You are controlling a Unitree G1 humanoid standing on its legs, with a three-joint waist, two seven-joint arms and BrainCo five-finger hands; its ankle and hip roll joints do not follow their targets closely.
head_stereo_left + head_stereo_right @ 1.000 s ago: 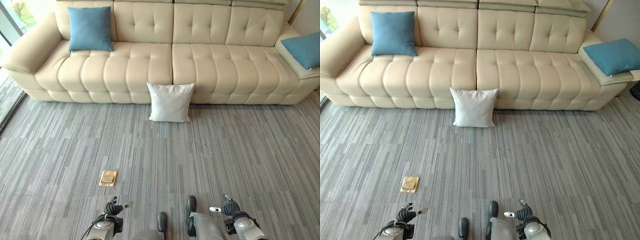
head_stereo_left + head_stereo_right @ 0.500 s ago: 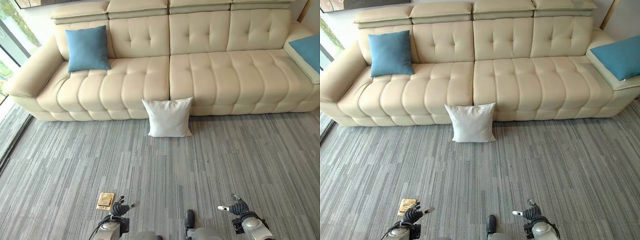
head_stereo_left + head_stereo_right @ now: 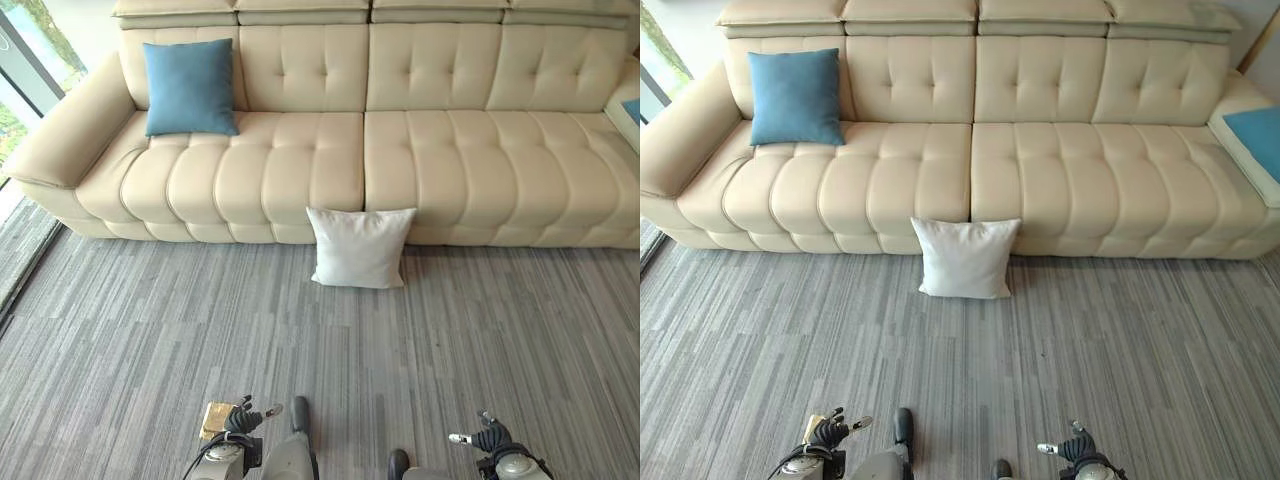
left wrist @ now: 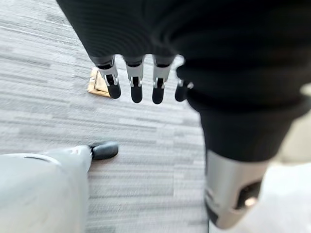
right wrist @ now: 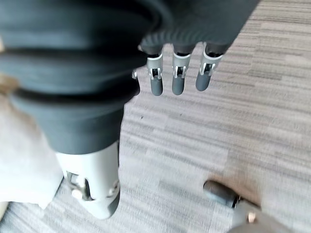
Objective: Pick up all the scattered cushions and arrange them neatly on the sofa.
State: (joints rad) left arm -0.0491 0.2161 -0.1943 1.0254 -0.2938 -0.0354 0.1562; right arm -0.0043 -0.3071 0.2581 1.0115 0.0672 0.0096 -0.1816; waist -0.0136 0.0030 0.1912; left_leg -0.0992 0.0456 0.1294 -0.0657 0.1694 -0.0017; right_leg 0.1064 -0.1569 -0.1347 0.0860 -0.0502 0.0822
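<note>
white cushion (image 3: 361,247) stands on the carpet (image 3: 120,330), leaning on the sofa (image 3: 300,170) front, middle | far ahead of both hands, about equally near | left hand (image 4: 141,77) fingers relaxed, holding nothing | right hand (image 5: 180,68) the same | blue cushion (image 3: 190,87) already on far-left seat

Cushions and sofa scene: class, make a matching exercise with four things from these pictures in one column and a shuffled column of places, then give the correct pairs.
Things:
1. white cushion
2. blue cushion
3. second blue cushion
4. small tan object

Places:
A. on the sofa's far right end
B. on the carpet beside the left hand
C. on the carpet, leaning against the sofa's front
D. upright against the backrest at the sofa's left end

Pairs: 1-C, 2-D, 3-A, 4-B
</note>
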